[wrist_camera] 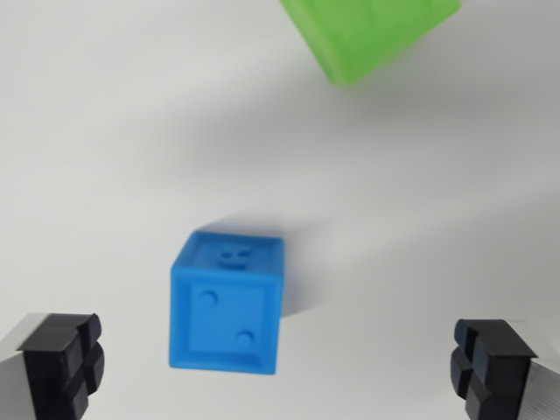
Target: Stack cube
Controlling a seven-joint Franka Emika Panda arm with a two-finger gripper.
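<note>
Two cubes lie on the pale surface in the wrist view, and both stand apart from the claw.

Nearest is the blue cube. It sits between the two fingers, closer to the finger on the wrist view's left than to the one on the right, and touches neither. Bare surface shows on both sides of it. Its upper face is recessed inside a raised rim and carries two small round dimples, one near the upper left corner and one near the lower right. The face turned away from the claw bears a small embossed mark, too blurred to read. The cube is turned slightly, so its edges do not run square with the line between the fingers.

Farther out, beyond the blue cube and toward the wrist view's right, is the green cube. It is cut off by the top edge of the picture, so only its lower part shows, turned corner-first toward the claw. It is blurred, and well apart from the blue cube.

One black pad shows at each lower corner of the picture: the left fingertip and the right fingertip, each on a pale grey finger. They stand wide apart with nothing held between them, so the claw is spread.
</note>
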